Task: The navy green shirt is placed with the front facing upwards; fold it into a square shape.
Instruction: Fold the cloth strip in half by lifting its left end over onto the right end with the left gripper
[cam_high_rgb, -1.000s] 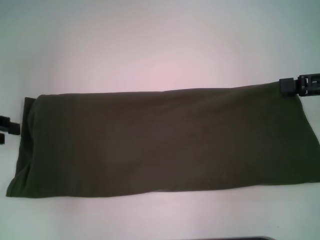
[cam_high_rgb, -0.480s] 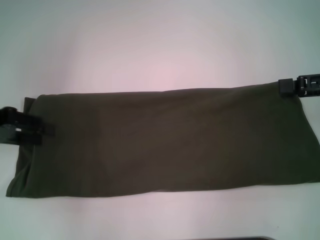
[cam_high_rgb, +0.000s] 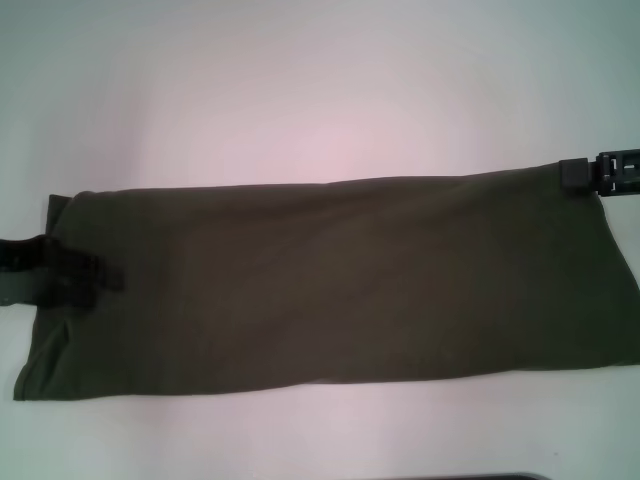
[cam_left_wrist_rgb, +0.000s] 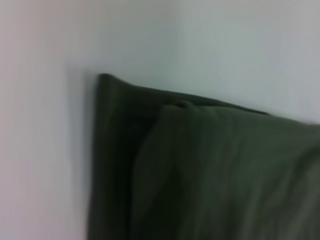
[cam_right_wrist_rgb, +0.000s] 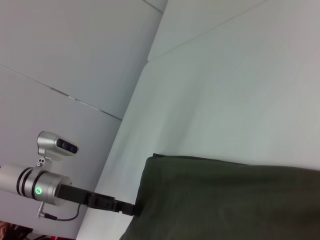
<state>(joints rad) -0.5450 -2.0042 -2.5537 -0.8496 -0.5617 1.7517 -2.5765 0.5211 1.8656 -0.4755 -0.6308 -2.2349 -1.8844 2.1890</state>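
We see a plain white table (cam_high_rgb: 320, 90) filling the head view, and the right wrist view shows pale grey wall panels (cam_right_wrist_rgb: 60, 55) beyond the table's edge. The navy green shirt (cam_high_rgb: 330, 280) lies flat across the middle of the table as a long dark olive band, running from 9 o'clock to 3 o'clock, with layered folds at its left end visible in the left wrist view. No lettering or label shows. The left gripper (cam_high_rgb: 85, 280) reaches in from 9 o'clock over the shirt's left end, its jaws part open above the cloth, in from the edge. The right gripper (cam_high_rgb: 575, 175) sits at the shirt's far right corner, near 2 o'clock; we cannot tell how its jaws stand. Compared with half a second ago, the left gripper has pushed further onto the shirt, while the right gripper has stayed put.
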